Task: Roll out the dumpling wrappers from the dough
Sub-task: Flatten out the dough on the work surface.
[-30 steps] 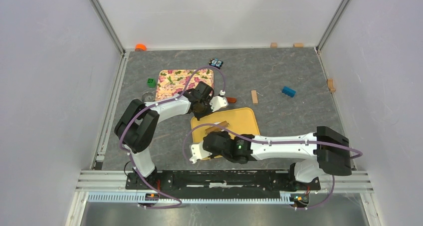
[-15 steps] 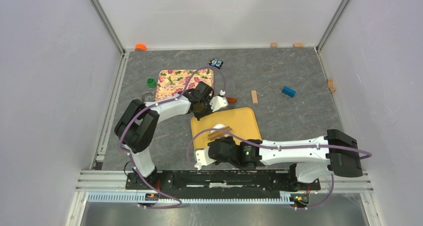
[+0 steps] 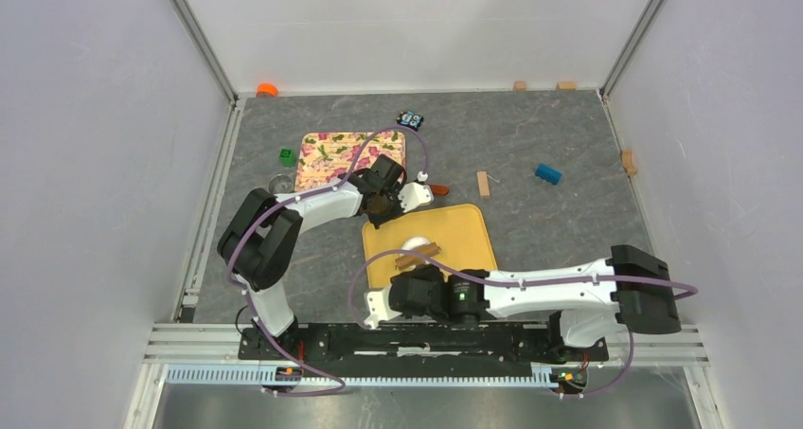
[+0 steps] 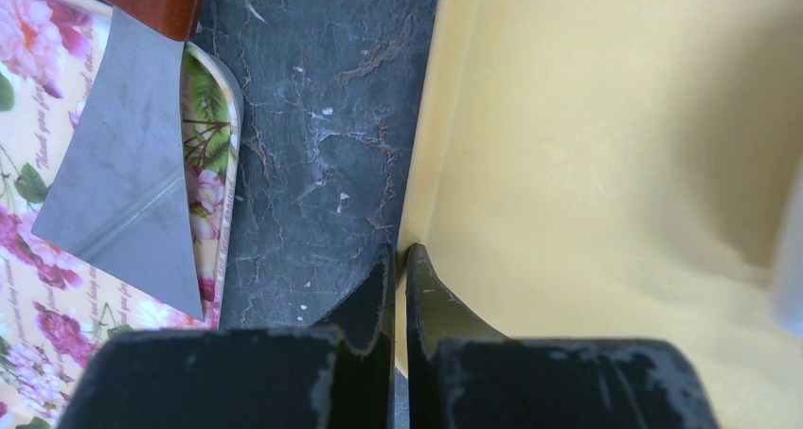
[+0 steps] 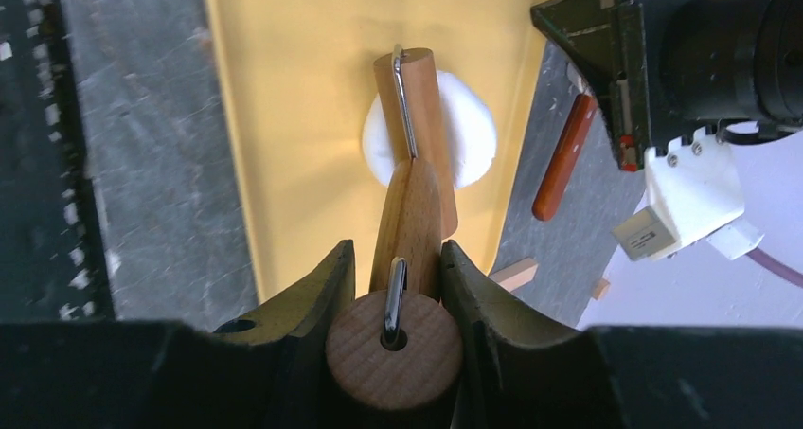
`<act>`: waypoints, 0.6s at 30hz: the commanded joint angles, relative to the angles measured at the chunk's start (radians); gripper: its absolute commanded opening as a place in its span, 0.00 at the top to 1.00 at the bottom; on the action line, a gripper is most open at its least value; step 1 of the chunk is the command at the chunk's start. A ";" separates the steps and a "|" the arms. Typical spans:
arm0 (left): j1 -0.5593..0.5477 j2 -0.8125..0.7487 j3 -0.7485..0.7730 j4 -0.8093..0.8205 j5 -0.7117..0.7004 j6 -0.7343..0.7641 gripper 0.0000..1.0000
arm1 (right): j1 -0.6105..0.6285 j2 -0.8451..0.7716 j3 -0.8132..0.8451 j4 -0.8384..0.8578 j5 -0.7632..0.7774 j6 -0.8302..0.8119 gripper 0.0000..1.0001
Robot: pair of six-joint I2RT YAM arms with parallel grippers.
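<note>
Gripping the rolling pin (image 5: 417,107), the right tool (image 5: 395,254) has pulled back nearward, baring more dumpling wrapper (image 5: 472,131); the closed left tool (image 4: 398,259) stays at the yellow board's (image 4: 587,116) edge.

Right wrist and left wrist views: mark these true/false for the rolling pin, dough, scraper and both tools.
1. The right tool is shut on the rolling pin handle. True.
2. The pin's roller lies on the dough, which sits on the yellow board. True.
3. The scraper blade lies on the yellow board. False: it lies on the floral board, with the handle over the table.
4. The left tool is wide open above the dough. False: its jaws are nearly closed, at the yellow board's edge.
</note>
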 commanded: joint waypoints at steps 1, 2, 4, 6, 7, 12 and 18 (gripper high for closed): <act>-0.001 0.117 -0.063 -0.004 -0.022 0.025 0.98 | 0.056 -0.045 -0.110 -0.266 -0.225 0.199 1.00; 0.000 0.116 -0.063 -0.004 -0.021 0.025 0.98 | 0.053 -0.058 -0.118 -0.247 -0.218 0.190 1.00; 0.000 0.115 -0.063 -0.003 -0.022 0.025 0.98 | 0.033 -0.045 -0.112 -0.203 -0.185 0.132 1.00; 0.000 0.117 -0.063 -0.004 -0.023 0.026 0.98 | -0.011 0.001 -0.074 -0.177 -0.187 0.080 1.00; 0.000 0.117 -0.063 -0.004 -0.023 0.025 0.98 | -0.023 0.027 -0.056 -0.170 -0.185 0.056 1.00; 0.000 0.117 -0.063 -0.004 -0.023 0.025 0.98 | -0.039 0.057 -0.015 -0.200 -0.182 0.044 1.00; -0.001 0.115 -0.064 -0.002 -0.022 0.025 0.98 | -0.015 -0.110 -0.006 -0.271 -0.229 0.118 1.00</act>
